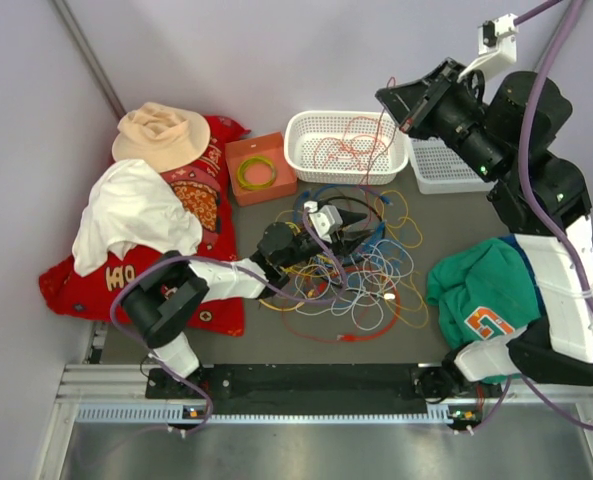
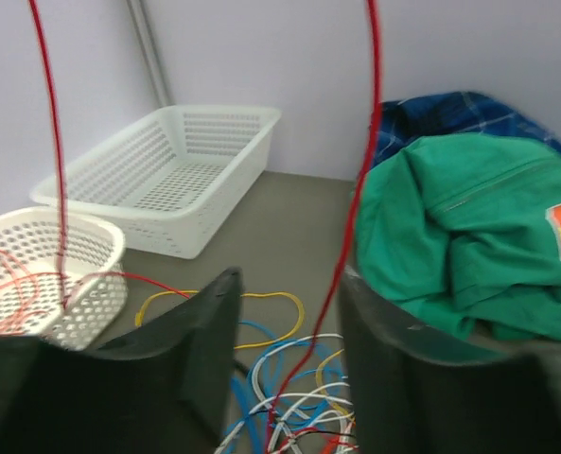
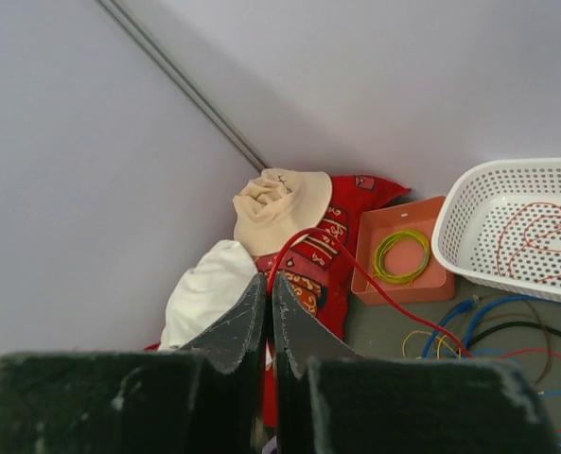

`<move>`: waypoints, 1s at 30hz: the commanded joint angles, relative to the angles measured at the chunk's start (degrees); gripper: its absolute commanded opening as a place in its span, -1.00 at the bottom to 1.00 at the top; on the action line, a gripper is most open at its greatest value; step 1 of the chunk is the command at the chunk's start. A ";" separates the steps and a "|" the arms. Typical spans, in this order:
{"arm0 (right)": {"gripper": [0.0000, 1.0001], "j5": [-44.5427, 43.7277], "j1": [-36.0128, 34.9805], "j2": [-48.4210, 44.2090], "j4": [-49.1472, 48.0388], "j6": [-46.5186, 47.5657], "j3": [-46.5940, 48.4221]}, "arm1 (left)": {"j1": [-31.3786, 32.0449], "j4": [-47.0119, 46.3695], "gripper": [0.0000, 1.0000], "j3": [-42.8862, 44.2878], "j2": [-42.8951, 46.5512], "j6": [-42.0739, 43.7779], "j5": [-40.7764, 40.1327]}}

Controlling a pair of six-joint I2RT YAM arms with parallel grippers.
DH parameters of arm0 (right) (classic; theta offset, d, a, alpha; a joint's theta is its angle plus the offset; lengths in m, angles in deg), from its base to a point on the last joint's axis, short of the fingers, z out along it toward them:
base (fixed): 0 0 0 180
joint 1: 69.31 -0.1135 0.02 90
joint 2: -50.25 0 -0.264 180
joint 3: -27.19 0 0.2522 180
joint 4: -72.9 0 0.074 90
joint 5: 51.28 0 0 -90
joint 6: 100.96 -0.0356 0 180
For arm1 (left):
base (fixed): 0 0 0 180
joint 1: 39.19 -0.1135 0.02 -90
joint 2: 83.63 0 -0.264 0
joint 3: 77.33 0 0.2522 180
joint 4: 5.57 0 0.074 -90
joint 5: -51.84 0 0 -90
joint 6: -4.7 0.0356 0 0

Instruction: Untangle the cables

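Grey table (image 1: 446, 215), lavender walls. Cables (image 1: 351, 270) heaped just before rectangular basket (image 1: 298, 160). Right gripper (image 3: 269, 282) above basket, pinched shut on red cable (image 2: 374, 85), holding it clear of the knot. Left gripper (image 2: 289, 284) at heap, jaws half-parted astride same strand, gripping nothing; probably to steady it.

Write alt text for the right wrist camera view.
The right gripper is shut on a red cable that arcs down toward loose cables on the table. Beyond lie a tan hat, a red cloth, a white cloth, an orange box holding a green ring, and a white basket.
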 commanded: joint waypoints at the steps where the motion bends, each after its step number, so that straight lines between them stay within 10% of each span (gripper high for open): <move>1: -1.00 1.19 0.19 -2.82 -1.47 -0.17 -1.07 | -1.07 -4.88 -0.26 3.18 -2.38 -1.36 -0.47; 4: -1.00 0.92 0.19 -3.61 -1.12 0.27 -1.07 | -1.51 -4.27 -1.00 2.21 -1.69 -1.90 -0.73; 11: -1.00 -1.45 0.19 -9.58 -2.25 3.34 -8.79 | -1.78 14.83 -1.00 3.16 17.70 -3.21 -8.87; 20: 0.24 -1.54 0.19 -18.81 -4.72 4.67 -26.81 | -1.95 69.50 -1.00 53.12 15.83 -15.78 -17.62; 30: 0.30 3.64 0.19 -26.37 -11.04 3.96 -40.17 | -1.95 80.63 -1.00 75.07 7.55 -23.52 -14.00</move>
